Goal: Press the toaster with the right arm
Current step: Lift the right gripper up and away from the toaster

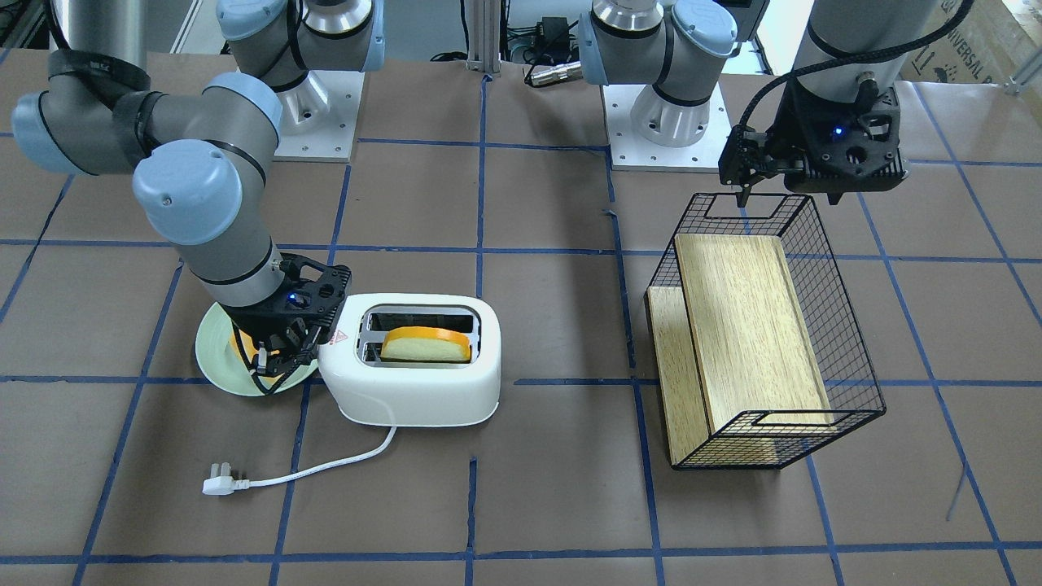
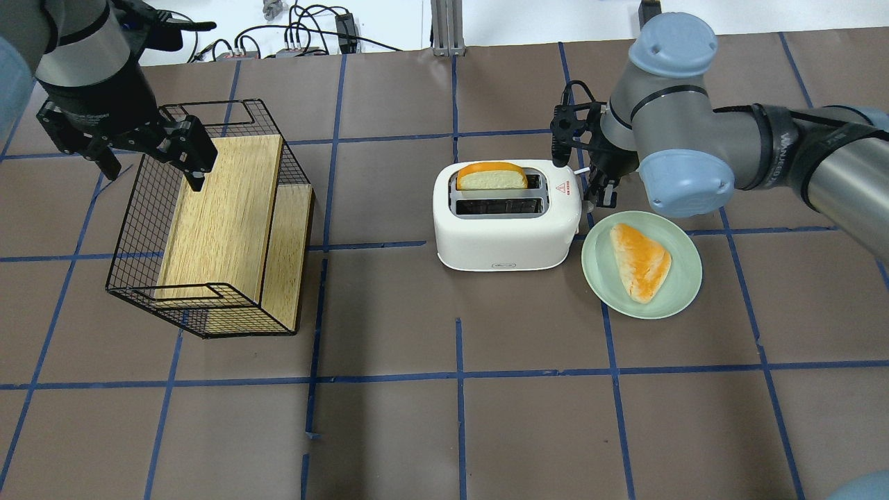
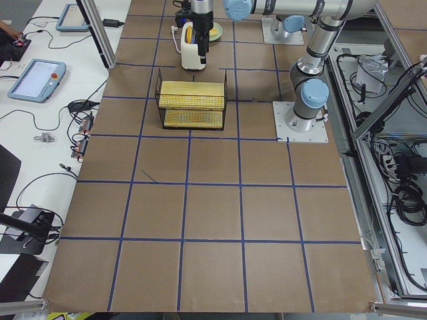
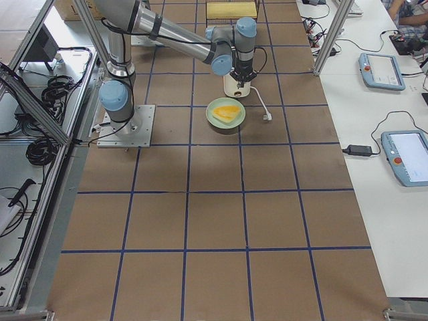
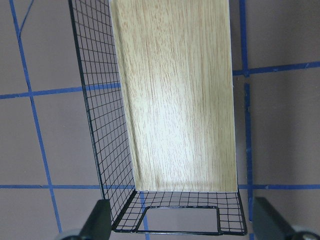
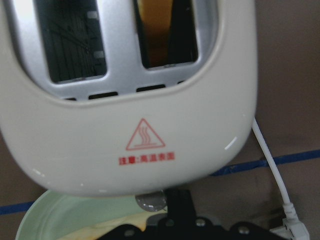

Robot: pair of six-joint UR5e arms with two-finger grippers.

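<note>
Two slots are seen in the top of the toaster (image 2: 500, 239), which is stood on the table (image 2: 444, 430) just to the robot's right of its middle. A bread slice (image 2: 492, 177) is held upright in the slot farther from the robot. The right gripper (image 2: 597, 198) is held low at the toaster's end, beside the red triangle mark (image 2: 564, 186) and over the rim of a green plate (image 2: 684, 295), on which a second bread piece (image 2: 640, 260) is laid. Its fingers are pressed together, with the tip just beside the grey knob (image 6: 150, 202); contact cannot be judged. The white cord (image 1: 326, 469) is trailed to its plug (image 1: 218, 486). The left gripper (image 2: 153, 167) is spread wide above the wire basket (image 2: 132, 236), well apart from the toaster.
</note>
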